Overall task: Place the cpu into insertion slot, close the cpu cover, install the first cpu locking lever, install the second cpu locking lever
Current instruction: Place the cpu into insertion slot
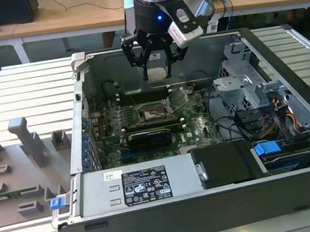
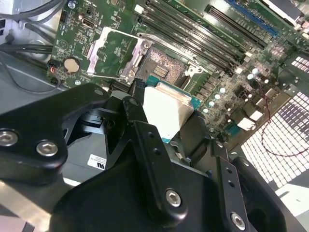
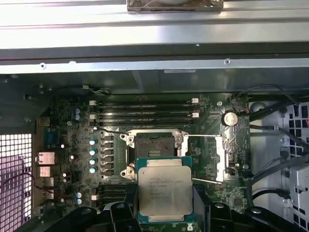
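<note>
- Above the open computer case (image 1: 161,217), the gripper (image 1: 156,62) hangs with its fingers set wide on the cpu (image 3: 165,191). The chip is held flat, metal top showing, clear of the green board (image 1: 198,123).
- The insertion slot (image 3: 153,146) lies bare and dark-centred beneath; in the first wrist view the chip overlaps one stretch of its rim.
- The cpu cover (image 3: 218,157) lies swung open just beside the slot.
- Black fingers (image 2: 145,140) hide much of the chip in the second wrist view; in the first, one edge sits behind the gripper's body.
- A thin metal lever (image 3: 207,181) beside the cover is hard to trace.
</note>
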`<state>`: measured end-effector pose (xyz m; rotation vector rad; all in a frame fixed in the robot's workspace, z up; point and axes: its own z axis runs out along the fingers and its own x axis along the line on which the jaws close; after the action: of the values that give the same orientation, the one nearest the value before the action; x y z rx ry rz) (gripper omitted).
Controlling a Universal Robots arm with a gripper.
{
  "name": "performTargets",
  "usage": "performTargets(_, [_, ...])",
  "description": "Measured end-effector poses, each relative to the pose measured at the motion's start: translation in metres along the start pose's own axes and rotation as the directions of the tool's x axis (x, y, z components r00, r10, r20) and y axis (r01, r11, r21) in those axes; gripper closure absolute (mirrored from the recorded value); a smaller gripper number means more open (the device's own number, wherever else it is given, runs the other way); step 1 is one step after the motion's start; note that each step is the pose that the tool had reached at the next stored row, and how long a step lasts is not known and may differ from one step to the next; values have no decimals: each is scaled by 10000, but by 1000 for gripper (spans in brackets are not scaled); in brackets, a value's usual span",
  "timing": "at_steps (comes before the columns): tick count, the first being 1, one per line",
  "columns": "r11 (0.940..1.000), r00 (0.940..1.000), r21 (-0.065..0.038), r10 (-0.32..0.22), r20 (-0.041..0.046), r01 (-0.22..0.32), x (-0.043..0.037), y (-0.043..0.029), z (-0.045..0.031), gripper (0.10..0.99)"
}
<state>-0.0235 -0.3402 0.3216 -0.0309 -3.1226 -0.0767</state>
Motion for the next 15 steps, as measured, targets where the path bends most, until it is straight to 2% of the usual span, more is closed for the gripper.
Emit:
performTargets(2, [9999,9999,51,-162,-7,162,-3,12,29,545])
performTargets(5, [9984,9985,74,-553,-27,553,-5,17,83,545])
performTargets(11, [9984,9985,74,-553,-27,553,-7,11,203,545])
performTargets(15, [9984,9985,74,-554,-27,554,-10,5,329,545])
